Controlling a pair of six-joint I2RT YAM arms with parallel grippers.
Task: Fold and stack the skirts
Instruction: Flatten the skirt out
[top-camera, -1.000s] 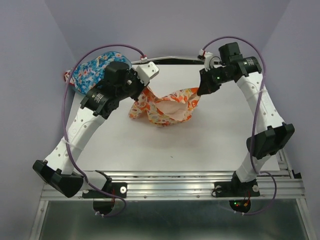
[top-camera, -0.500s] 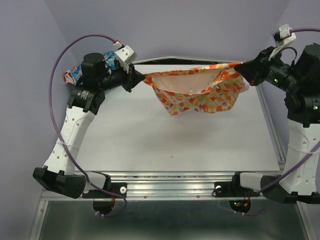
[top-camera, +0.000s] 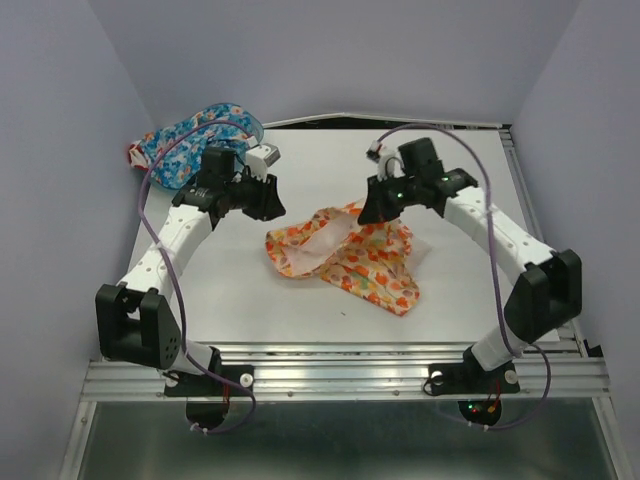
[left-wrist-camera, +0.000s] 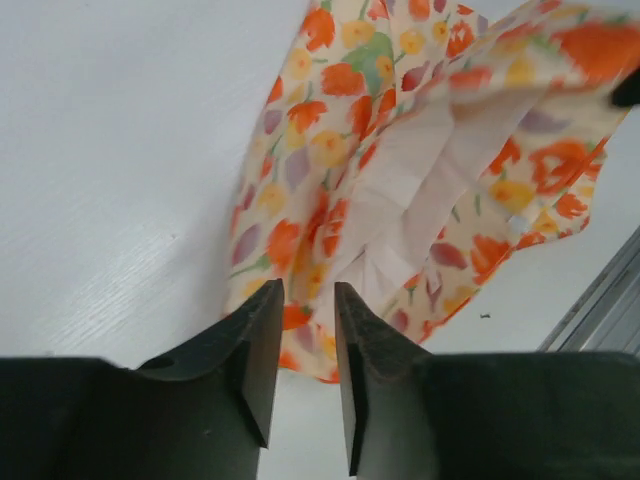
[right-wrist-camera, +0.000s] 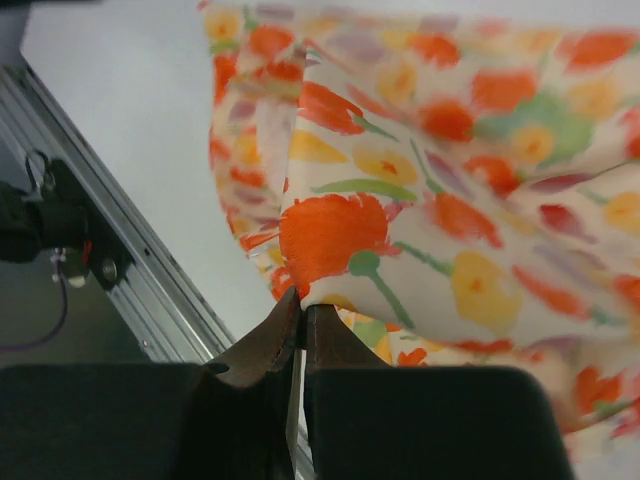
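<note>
The cream-yellow skirt (top-camera: 345, 262) with orange-red flowers lies crumpled in the middle of the table, its pale lining showing. My left gripper (top-camera: 276, 208) is open and empty just left of the skirt's far-left edge; in the left wrist view the gripper (left-wrist-camera: 304, 295) hangs over the skirt's (left-wrist-camera: 380, 180) edge with a gap between the jaws. My right gripper (top-camera: 366, 214) is shut on a fold of the skirt's far-right edge; in the right wrist view the gripper (right-wrist-camera: 302, 302) pinches the cloth (right-wrist-camera: 420, 190). The blue floral skirt (top-camera: 185, 145) lies bunched at the far left corner.
The white table (top-camera: 240, 290) ends at a metal rail (top-camera: 350, 365) along the near edge, also seen in the right wrist view (right-wrist-camera: 120, 270). Purple walls close in on the left, far and right sides. Both arms' cables loop above them.
Half a second ago both grippers held the cream-yellow skirt stretched in the air. Now it lies on the table; the left gripper has let go and both arms have come down, the right one also inward.
</note>
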